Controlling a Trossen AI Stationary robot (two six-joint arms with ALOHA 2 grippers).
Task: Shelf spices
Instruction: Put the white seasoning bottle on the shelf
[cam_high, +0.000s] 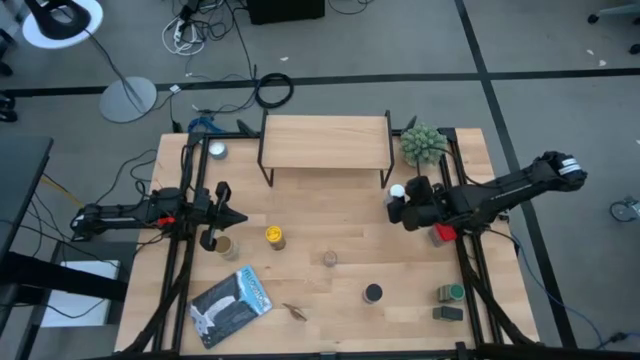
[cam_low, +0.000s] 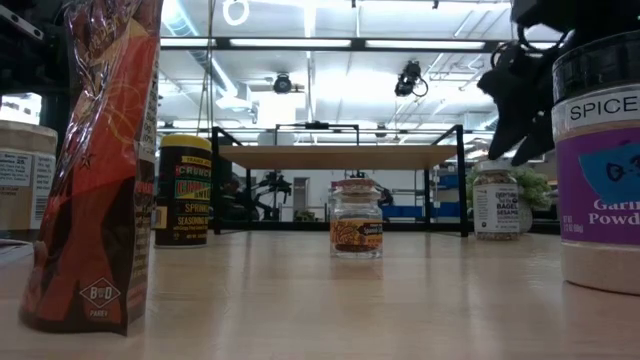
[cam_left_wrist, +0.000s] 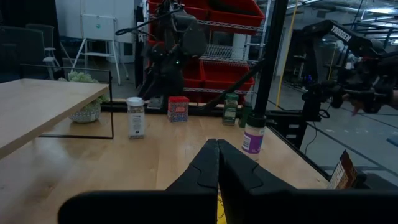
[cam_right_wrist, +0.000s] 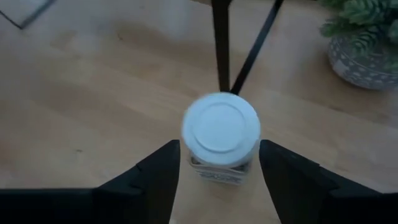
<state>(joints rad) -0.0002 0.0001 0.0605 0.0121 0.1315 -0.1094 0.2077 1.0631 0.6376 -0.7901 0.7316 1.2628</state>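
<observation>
The shelf (cam_high: 325, 140) stands at the table's far middle on thin black legs, its board bare. A white-capped clear bottle (cam_right_wrist: 221, 134) stands upright on the table just in front of the shelf's right leg. My right gripper (cam_right_wrist: 219, 152) is open and comes at it from the right, with one finger on either side of the cap (cam_high: 397, 190). My left gripper (cam_high: 240, 217) is shut and hovers over the left part of the table, above a tan jar (cam_high: 226, 246). A yellow jar (cam_high: 275, 237), a tan-lidded jar (cam_high: 330, 258) and a black-lidded jar (cam_high: 373, 293) stand farther forward.
A red tin (cam_high: 440, 233) sits under my right arm and two green tins (cam_high: 450, 293) near the right front corner. A blue-white packet (cam_high: 232, 305) lies front left. A potted plant (cam_high: 422, 145) stands right of the shelf and a white-lidded jar (cam_high: 216, 151) to its left.
</observation>
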